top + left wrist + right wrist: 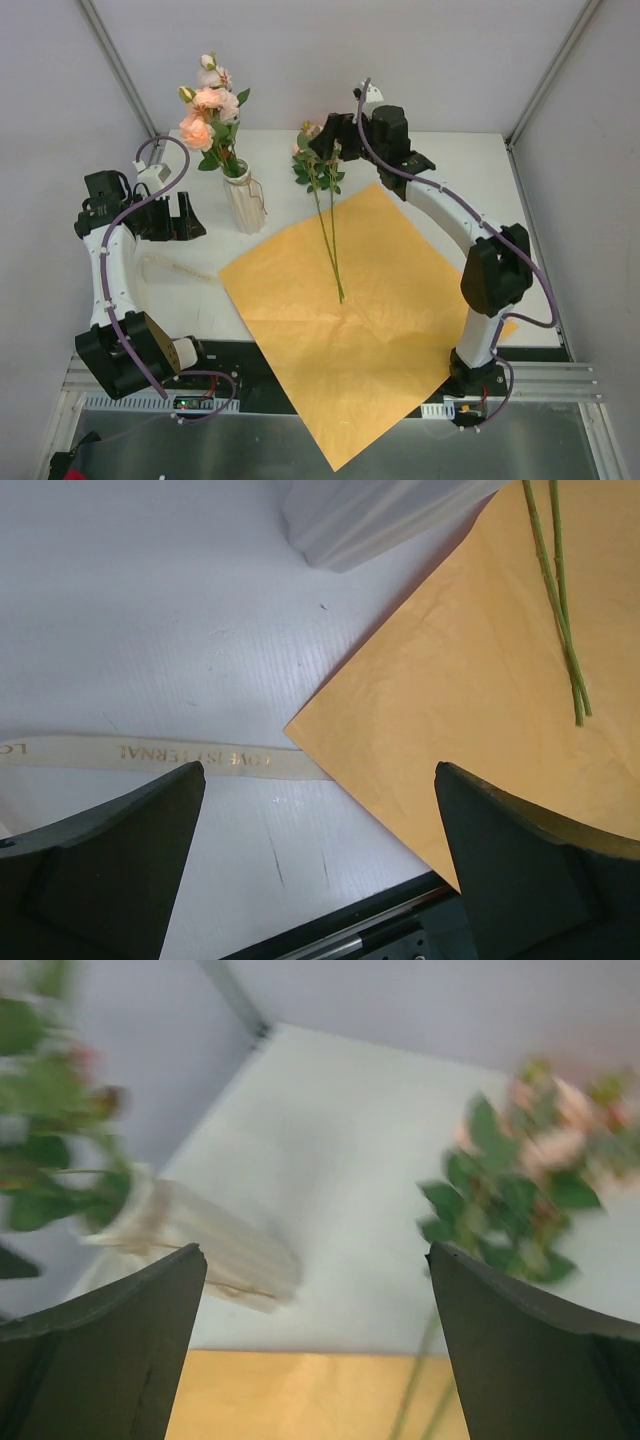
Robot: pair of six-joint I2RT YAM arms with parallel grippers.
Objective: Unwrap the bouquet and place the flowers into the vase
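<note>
Flowers [327, 225]: two thin-stemmed pink roses lying on flat orange paper sheet [380, 340]
Surface: white table [450, 180]
Room: grey panelled walls [300, 60]
Claws: left gripper [320, 770] and right gripper [315, 1250] both apart

Bright, even, diffuse light fills the overhead view. The large square orange paper sheet [350, 330] and white tabletop [480, 170] carry only faint, soft shadows and no glare. The left wrist view is sharp, with gold lettering on the cream ribbon [150, 752] at 9 o'clock crisp. The right wrist view is blurred, smearing the ribbed whitish cylindrical vase [210, 1250] at 9 o'clock and the pink roses [520, 1195] at 3 o'clock.
</note>
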